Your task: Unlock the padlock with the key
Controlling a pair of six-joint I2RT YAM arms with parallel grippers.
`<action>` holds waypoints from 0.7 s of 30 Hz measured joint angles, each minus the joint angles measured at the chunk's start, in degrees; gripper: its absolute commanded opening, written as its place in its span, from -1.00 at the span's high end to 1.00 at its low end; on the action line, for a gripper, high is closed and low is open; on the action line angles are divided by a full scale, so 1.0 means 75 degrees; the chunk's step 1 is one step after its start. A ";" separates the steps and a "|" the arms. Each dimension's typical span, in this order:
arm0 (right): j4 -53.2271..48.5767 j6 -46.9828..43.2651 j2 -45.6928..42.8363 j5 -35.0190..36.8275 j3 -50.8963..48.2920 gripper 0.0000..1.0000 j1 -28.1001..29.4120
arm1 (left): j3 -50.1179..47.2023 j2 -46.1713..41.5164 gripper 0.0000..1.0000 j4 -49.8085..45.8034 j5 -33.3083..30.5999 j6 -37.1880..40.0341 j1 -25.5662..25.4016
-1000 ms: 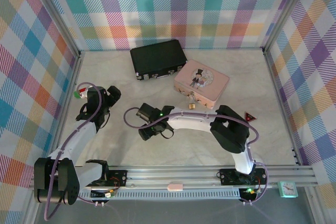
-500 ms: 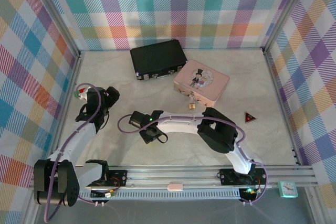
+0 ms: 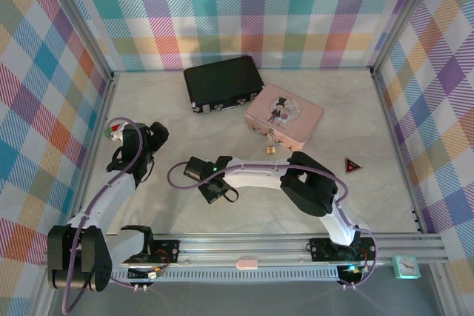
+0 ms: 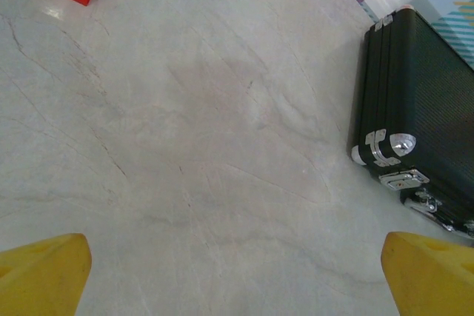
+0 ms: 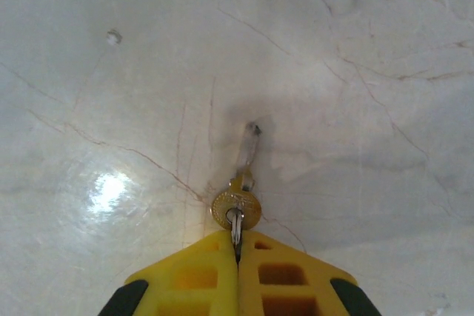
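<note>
The right claw [image 5: 237, 248] is clamped on the thin silver piece through the round brass head of the key [image 5: 238, 206], whose blade points away over the desk [image 5: 355, 72], well apart from the padlock [image 3: 272, 149] hanging at the pink box [image 3: 287, 115], while the left claw [image 4: 237, 275] hangs with its fingers wide apart.

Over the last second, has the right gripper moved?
Yes. The right gripper has shifted slightly toward the near edge, away from the black case, and has shut on the key.

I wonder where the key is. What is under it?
Bare marbled table lies under the key, along with its shadow. The shut right gripper pinches the key's near end, hiding that bit. Whether the tip touches the table is unclear.
</note>
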 measured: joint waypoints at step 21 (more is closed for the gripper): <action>0.2092 -0.2821 -0.3456 -0.2358 -0.2611 1.00 -0.2958 | -0.0201 0.1740 -0.96 0.2716 0.2363 -0.3051 -0.2369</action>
